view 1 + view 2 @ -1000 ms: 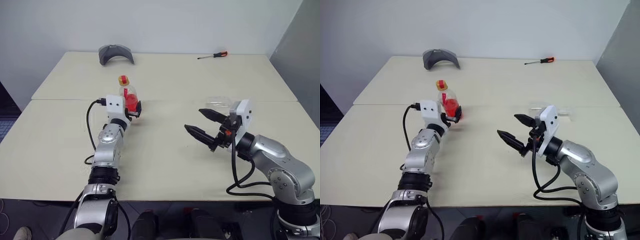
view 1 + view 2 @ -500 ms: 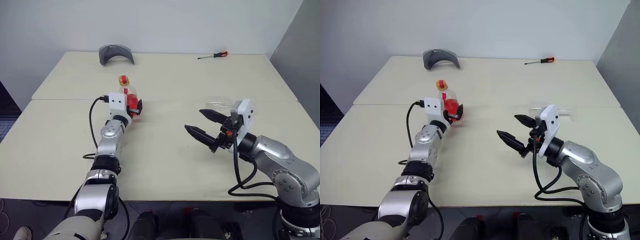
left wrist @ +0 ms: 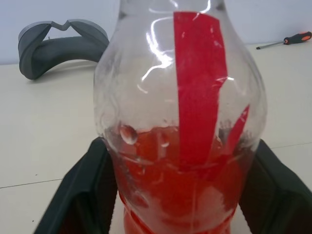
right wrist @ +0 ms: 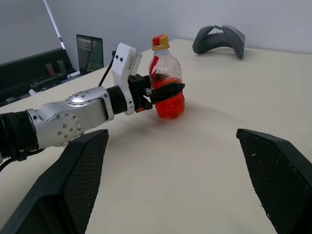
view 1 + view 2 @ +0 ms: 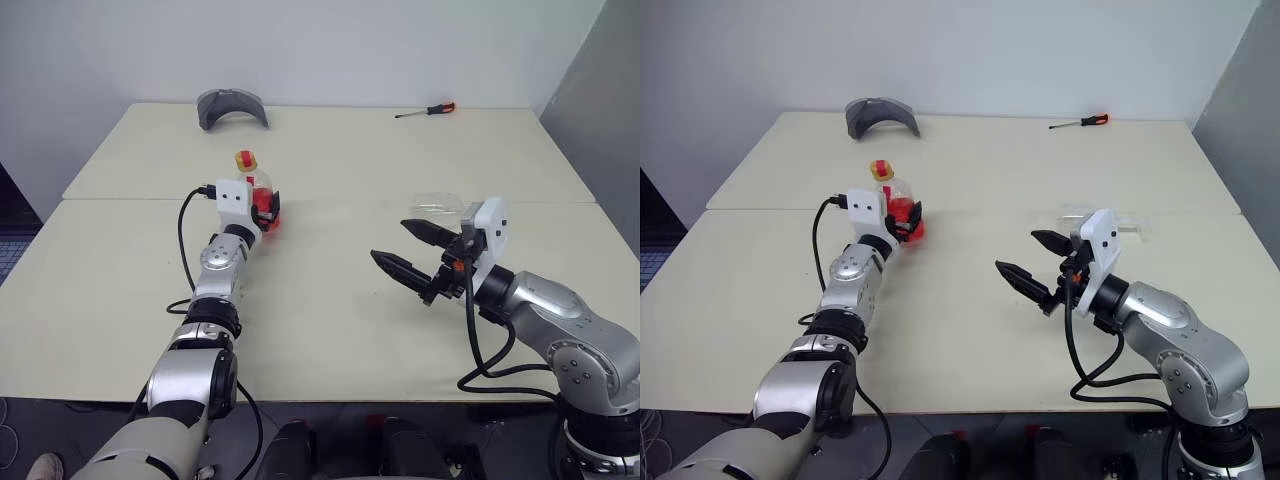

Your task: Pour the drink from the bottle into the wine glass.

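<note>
We have our left gripper (image 4: 163,91) pinching the small clear plastic bottle (image 4: 165,83) of red drink (image 3: 180,195), right gripper (image 5: 405,250) spread; lifting and pouring remain.

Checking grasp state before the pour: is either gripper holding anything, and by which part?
The left gripper has a finger on each side of the bottle at its lower body, around the drink level; a firm grip cannot be told. The right gripper is open, holding nothing.

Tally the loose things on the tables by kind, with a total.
Small clear plastic bottle of red drink: 1
Clear stemmed wine glass lying on its side: 1
Red-handled screwdriver: 1
Grey curved headset-like piece: 1
Total: 4
</note>
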Tool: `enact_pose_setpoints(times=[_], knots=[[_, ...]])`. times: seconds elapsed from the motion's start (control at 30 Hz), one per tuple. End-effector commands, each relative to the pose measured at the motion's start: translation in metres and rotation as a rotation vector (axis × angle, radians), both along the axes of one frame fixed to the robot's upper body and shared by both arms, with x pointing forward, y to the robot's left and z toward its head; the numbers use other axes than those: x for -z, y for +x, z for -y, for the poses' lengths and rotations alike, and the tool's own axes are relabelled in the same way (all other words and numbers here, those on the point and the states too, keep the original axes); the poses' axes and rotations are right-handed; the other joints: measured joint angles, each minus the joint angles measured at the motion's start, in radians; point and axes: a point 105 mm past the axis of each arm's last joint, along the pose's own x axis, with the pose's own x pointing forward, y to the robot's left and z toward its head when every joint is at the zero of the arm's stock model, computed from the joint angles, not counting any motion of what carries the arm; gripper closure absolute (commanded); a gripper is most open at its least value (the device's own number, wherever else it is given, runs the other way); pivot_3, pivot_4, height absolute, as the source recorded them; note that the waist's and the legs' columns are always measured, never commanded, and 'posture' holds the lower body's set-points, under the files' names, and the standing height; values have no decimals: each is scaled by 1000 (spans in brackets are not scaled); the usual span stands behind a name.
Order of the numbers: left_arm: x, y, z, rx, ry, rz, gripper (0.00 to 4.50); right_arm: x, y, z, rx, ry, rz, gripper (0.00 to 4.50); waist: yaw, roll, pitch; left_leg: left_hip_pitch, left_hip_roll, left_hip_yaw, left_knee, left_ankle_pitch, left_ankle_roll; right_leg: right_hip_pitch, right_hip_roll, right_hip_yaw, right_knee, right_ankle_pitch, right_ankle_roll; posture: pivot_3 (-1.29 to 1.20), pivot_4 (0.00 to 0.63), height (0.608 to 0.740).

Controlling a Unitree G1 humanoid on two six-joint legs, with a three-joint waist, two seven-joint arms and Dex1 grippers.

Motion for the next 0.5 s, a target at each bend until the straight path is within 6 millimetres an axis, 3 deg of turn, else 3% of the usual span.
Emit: enact_pose_setpoints(times=[0.03, 0.13, 0.33, 0.4, 0.5], knots=[[-21, 2, -1, 9, -3, 71, 2086, -13, -4, 1, -7, 16, 54, 0, 0, 0, 0, 0, 0, 0, 0, 0, 0, 0, 0, 0, 0, 0, 0, 0, 150, 740], [-23, 2, -1, 14, -2, 74, 2398, -13, -3, 1, -4, 15, 55, 0, 0, 0, 0, 0, 0, 0, 0, 0, 0, 0, 0, 0, 0, 0, 0, 0, 150, 740], [-31, -1, 8, 89, 53, 86, 2505, -13, 7, 0, 28, -2, 63, 0, -1, 0, 0, 0, 0, 0, 0, 0, 0, 0, 0, 0, 0, 0, 0, 0, 150, 740], [-36, -4, 18, 155, 70, 90, 2506, -18, 19, 0, 51, -3, 70, 0, -2, 0, 0, 0, 0, 0, 0, 0, 0, -1, 0, 0, 1, 0, 0, 0, 150, 740], [-48, -19, 48, 364, 113, 82, 2506, -37, 47, -8, 81, -25, 119, 0, -13, 0, 0, 0, 0, 0, 0, 1, -2, -1, 0, 1, 1, 0, 0, 0, 150, 740]])
